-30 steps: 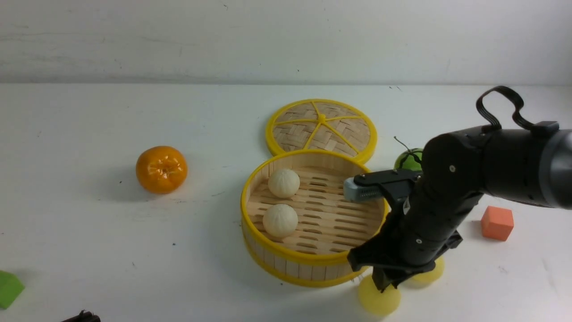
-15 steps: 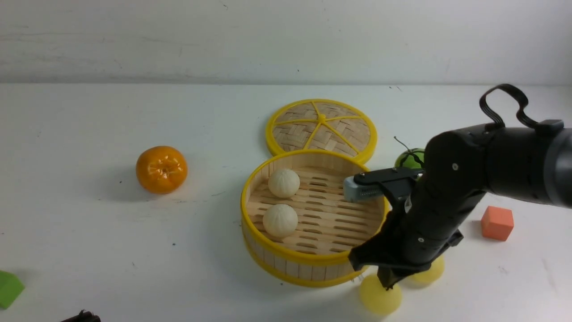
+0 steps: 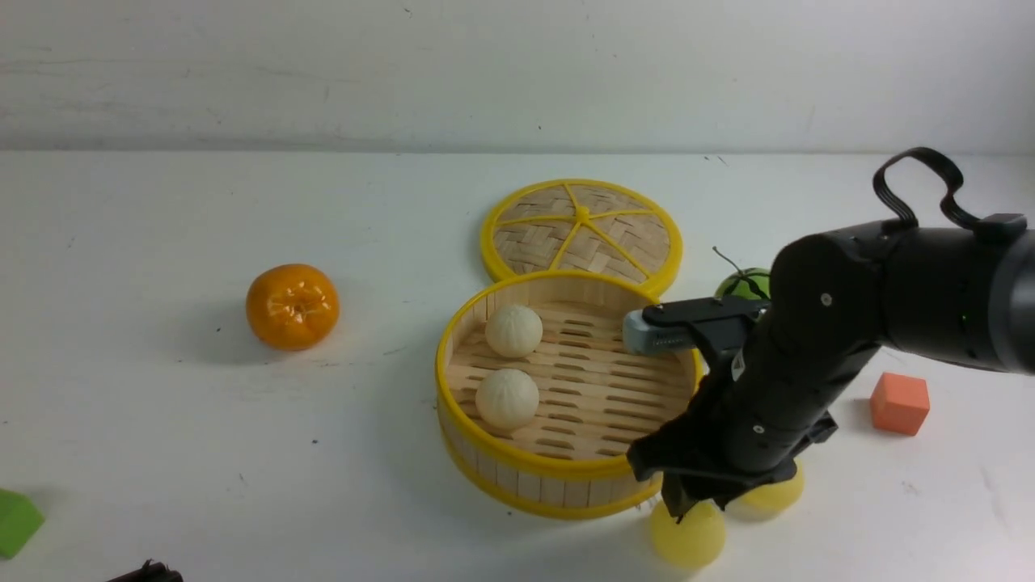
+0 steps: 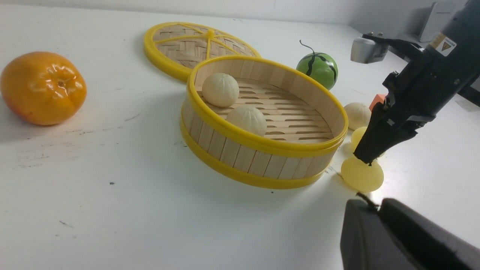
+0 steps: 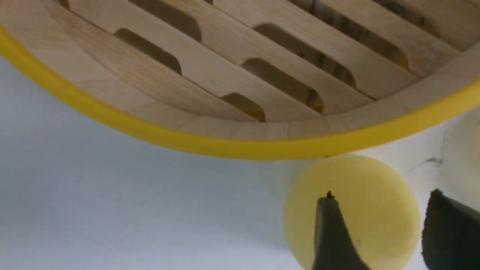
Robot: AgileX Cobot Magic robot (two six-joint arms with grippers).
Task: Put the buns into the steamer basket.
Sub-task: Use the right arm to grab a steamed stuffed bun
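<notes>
The steamer basket (image 3: pixel 485 465) stands mid-table and holds two off-white pleated buns (image 3: pixel 513 331) (image 3: pixel 507 398). A smooth yellow bun (image 3: pixel 687 540) lies on the table at the basket's near right. My right gripper (image 3: pixel 683 508) is open, its tips just above this bun; in the right wrist view the gripper (image 5: pixel 380 195) has one finger over the bun (image 5: pixel 375 221) and the other at its edge. A second yellow bun (image 3: pixel 772 495) sits behind the arm. The third off-white bun (image 4: pixel 357 115) shows only in the left wrist view. My left gripper (image 4: pixel 378 205) is shut and empty.
The woven lid (image 3: pixel 581 230) lies behind the basket, touching it. A glossy orange (image 3: pixel 292 305) sits at the left, a green watermelon ball (image 3: pixel 740 284) behind my right arm, an orange cube (image 3: pixel 899 402) at the right, a green block (image 3: pixel 16 521) at the near left edge.
My right arm has hardly moved, its fingertips opening a little wider over the near yellow bun. The buns and basket have not visibly moved.
</notes>
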